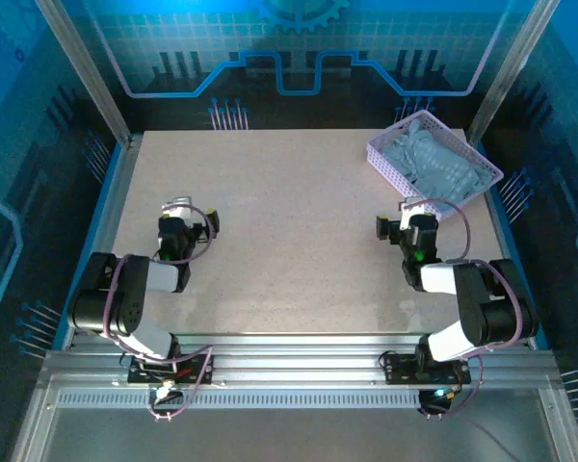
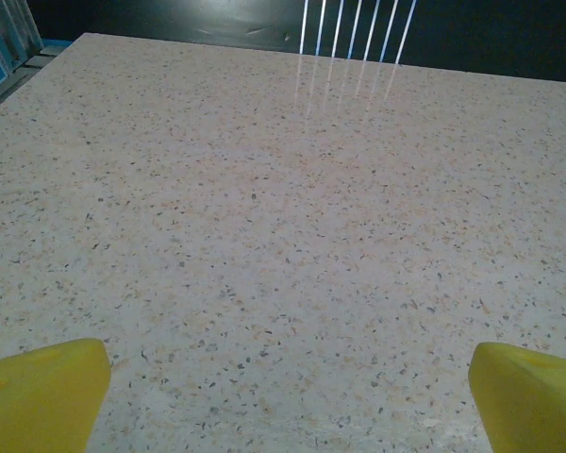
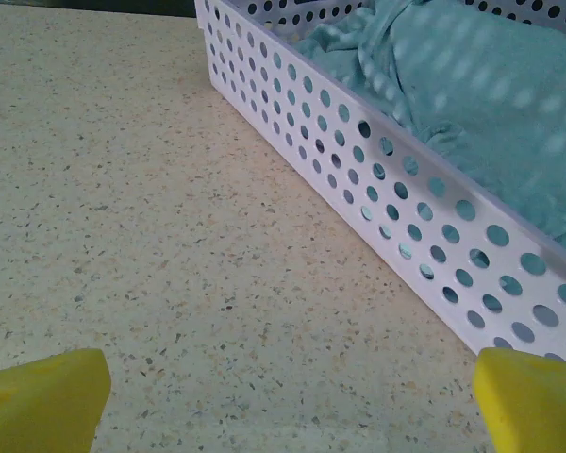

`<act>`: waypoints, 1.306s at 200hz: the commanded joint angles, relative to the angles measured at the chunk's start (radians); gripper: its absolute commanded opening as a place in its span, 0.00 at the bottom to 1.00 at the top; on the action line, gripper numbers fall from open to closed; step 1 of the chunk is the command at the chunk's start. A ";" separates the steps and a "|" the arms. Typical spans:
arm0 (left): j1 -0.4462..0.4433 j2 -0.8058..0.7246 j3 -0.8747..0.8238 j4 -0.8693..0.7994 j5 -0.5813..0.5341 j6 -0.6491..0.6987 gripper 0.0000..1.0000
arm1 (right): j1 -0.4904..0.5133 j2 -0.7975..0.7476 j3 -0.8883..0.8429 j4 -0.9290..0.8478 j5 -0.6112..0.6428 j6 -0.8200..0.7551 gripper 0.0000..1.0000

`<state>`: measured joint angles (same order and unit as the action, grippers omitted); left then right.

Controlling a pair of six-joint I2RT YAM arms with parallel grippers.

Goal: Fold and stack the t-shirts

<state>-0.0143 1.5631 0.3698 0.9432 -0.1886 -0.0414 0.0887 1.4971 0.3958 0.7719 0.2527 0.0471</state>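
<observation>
T-shirts lie in a soft, crumpled heap inside the basket, at about 2 o'clock on the table. None looks folded, and no shirt is out on the table. So the job seems to be at its very start: getting the first shirt out.

Just at 6 o'clock from the basket sits the right gripper, close to the basket wall but not touching it. Its yellow fingers are wide apart and hold nothing. The left gripper waits at 9 o'clock, well apart from the shirts, with its fingers spread wide too, over bare table.

Next, the right gripper likely has to go up over the wall, dip into the heap, pinch just one shirt and carry it to the open middle.
</observation>
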 commanded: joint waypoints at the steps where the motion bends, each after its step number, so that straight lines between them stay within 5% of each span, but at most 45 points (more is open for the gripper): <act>1: -0.004 -0.011 0.004 -0.004 0.017 0.025 0.99 | 0.001 0.003 0.011 0.027 0.007 -0.005 1.00; 156: -0.016 -0.047 -0.030 0.032 -0.013 0.034 0.99 | 0.029 -0.039 0.025 -0.017 0.042 -0.038 1.00; 175: -0.088 -0.163 -0.055 -0.012 -0.207 0.058 0.99 | 0.106 -0.170 0.067 -0.173 0.180 -0.073 1.00; 193: -0.143 -0.292 -0.031 -0.090 -0.255 0.115 0.99 | 0.137 -0.336 0.113 -0.262 0.229 -0.030 1.00; 213: -0.178 -0.391 0.041 -0.089 -0.275 0.161 0.99 | 0.117 -0.404 0.417 -0.734 0.287 0.206 1.00; 226: -0.179 -0.419 0.159 -0.186 -0.461 -0.045 0.99 | 0.049 -0.335 0.691 -1.146 0.224 0.468 1.00; 234: -0.176 -0.460 0.258 -0.555 -0.553 -0.320 0.99 | 0.024 -0.270 0.822 -1.352 0.294 0.627 1.00; 243: -0.149 -0.475 0.384 -0.864 -0.548 -0.555 0.99 | -0.024 -0.199 0.910 -1.411 0.231 0.617 1.00; 261: -0.056 -0.394 0.532 -1.056 -0.365 -0.812 0.99 | -0.105 -0.076 1.044 -1.482 0.120 0.649 0.95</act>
<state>-0.1593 1.1355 0.7326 0.3882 -0.5850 -0.3618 0.0700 1.2713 1.3361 -0.2573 0.4477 0.4774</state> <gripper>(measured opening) 0.989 0.981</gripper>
